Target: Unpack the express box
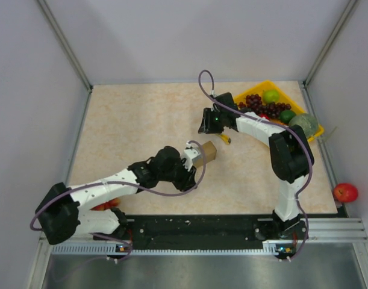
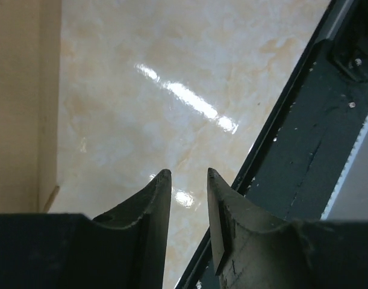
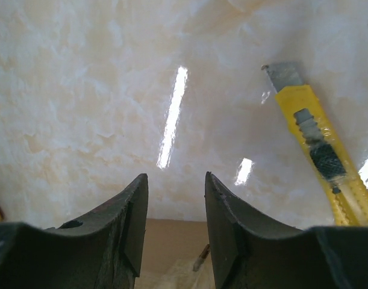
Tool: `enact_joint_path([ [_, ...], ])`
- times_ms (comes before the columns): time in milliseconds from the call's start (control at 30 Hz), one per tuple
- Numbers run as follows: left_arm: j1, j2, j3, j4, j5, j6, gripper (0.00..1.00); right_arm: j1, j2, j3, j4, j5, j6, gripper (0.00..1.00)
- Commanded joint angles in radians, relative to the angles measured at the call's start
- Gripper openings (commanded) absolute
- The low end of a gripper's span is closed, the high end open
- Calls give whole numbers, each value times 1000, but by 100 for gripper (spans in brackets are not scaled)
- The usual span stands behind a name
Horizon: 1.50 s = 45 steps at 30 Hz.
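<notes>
The express box, a small brown carton, lies mid-table. My left gripper is a short way off its near-left end. In the left wrist view the box's tan side fills the left edge, outside the fingers. The left gripper is open by a narrow gap, with table and the black rail's edge showing through it. My right gripper hangs just beyond the box's far side. In the right wrist view it is open. The box's tan surface shows low between the fingers, and nothing is pinched.
A yellow utility knife lies on the table right of the right gripper, blade out. A yellow tray at the back right holds grapes, limes and a green vegetable. A red fruit sits past the right rail. The black base rail runs along the near edge.
</notes>
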Motion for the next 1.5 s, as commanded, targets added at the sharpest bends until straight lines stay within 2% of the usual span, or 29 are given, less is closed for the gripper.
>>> enact_joint_path([
  [0, -39, 123, -46, 137, -155, -123, 35, 22, 29, 63, -53, -108, -37, 40],
  [33, -39, 140, -48, 164, -242, -144, 34, 24, 32, 62, -64, -114, -45, 40],
  [133, -32, 218, -25, 179, -343, -218, 34, 22, 4, 31, -101, -111, -71, 39],
  [333, 69, 266, -3, 182, -327, -284, 35, 28, -94, -91, -119, -143, -49, 38],
  [533, 271, 281, -31, 249, -177, -313, 34, 96, -195, -191, -118, -139, 6, 38],
  [633, 328, 290, -26, 263, -118, -315, 34, 131, -212, -199, -112, -125, 29, 38],
  [933, 458, 230, -74, 263, 24, -382, 36, 170, -191, -167, -7, -108, 110, 39],
  [1100, 474, 264, -82, 294, 96, -408, 36, 189, -177, -162, 0, -136, 101, 39],
  [1467, 616, 396, -186, 594, 296, -578, 36, 254, -203, -158, 23, -128, 109, 40],
])
